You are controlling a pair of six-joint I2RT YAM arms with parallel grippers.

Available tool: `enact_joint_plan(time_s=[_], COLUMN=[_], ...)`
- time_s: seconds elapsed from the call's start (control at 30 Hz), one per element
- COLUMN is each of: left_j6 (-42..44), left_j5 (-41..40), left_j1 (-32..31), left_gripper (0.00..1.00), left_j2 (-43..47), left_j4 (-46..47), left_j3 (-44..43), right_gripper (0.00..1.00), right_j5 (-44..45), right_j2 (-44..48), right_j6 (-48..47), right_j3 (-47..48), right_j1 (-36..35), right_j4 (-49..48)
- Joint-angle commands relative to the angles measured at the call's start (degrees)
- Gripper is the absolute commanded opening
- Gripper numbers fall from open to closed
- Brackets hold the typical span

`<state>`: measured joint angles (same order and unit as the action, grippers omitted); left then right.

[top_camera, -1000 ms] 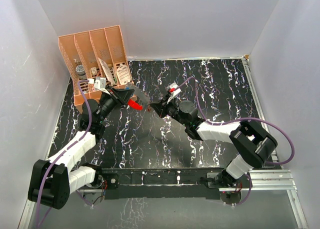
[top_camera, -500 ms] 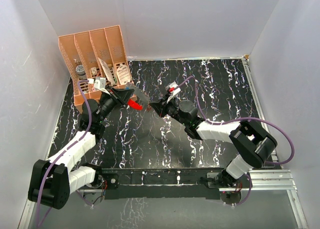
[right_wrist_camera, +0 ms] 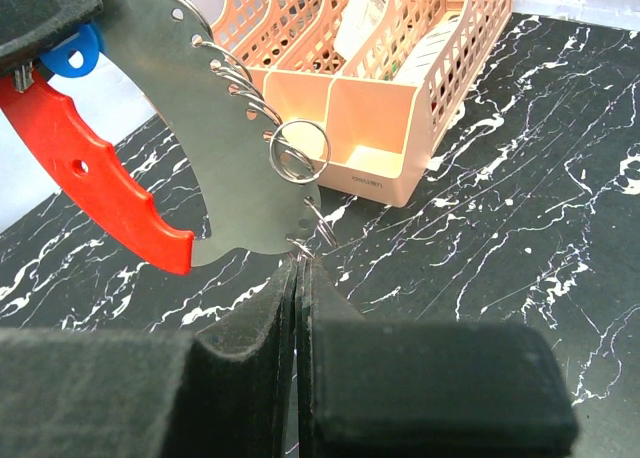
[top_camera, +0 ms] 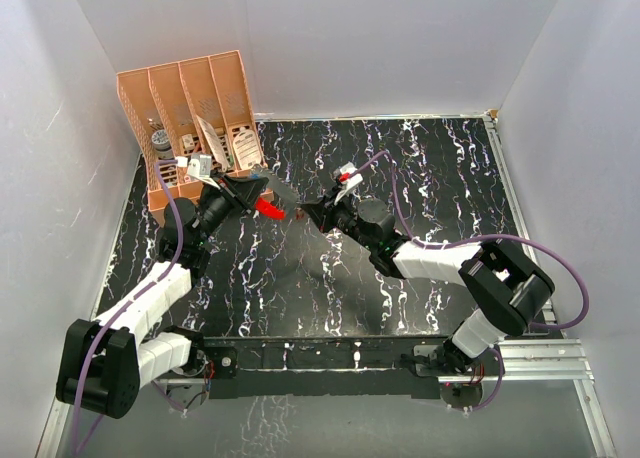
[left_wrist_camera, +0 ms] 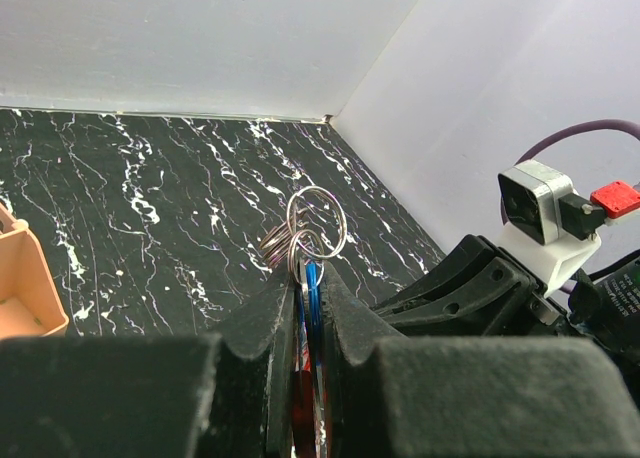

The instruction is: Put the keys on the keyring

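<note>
Right wrist view shows the keyring (right_wrist_camera: 170, 148) held up off the bench (right_wrist_camera: 480, 228), wire rings (right_wrist_camera: 298, 150) lining its grey band and the blue-headed key (right_wrist_camera: 72, 54) at its far end. Whether that key is threaded we cannot tell, and we find a red-headed key beside it, so we judge the task unfinished. We see the left claw (left_wrist_camera: 305, 308) pinched nearly shut on the keyring's end, and the right claw (right_wrist_camera: 298, 278) fully closed, tips touching the band's lower edge — gripping a ring or not, we cannot tell.

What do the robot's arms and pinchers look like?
The left arm and right arm have white covers between black joints, each trailed by a purple cable. The left gripper and right gripper have thick, foam-padded black fingers.
</note>
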<state>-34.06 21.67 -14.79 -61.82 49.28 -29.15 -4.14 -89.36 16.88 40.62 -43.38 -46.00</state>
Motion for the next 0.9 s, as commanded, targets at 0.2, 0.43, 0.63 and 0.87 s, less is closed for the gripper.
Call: enact_joint_plan(time_s=[0.2, 0.43, 0.63, 0.87], left_j6=[0.0, 0.0, 0.0, 0.0], left_j5=[0.9, 1.0, 1.1, 1.3], left_j1=[0.2, 0.2, 0.2, 0.2], left_gripper=[0.00, 0.00, 0.00, 0.00], left_j2=[0.9, 1.0, 0.8, 0.6], left_j4=[2.9, 2.9, 3.1, 3.0], left_j3=[-2.1, -2.1, -2.1, -2.1], right_gripper=[0.00, 0.00, 0.00, 0.00], right_j5=[1.1, 0.7, 0.4, 0.0], right_j2=[0.7, 1.0, 1.4, 1.6], right_j6=[-0.1, -0.3, -0.4, -0.4], right_j3=[2.5, 2.6, 2.9, 3.4], right_j1=[0.4, 0.8, 0.8, 0.9], right_j4=[-1.4, -1.3, -1.2, -0.9])
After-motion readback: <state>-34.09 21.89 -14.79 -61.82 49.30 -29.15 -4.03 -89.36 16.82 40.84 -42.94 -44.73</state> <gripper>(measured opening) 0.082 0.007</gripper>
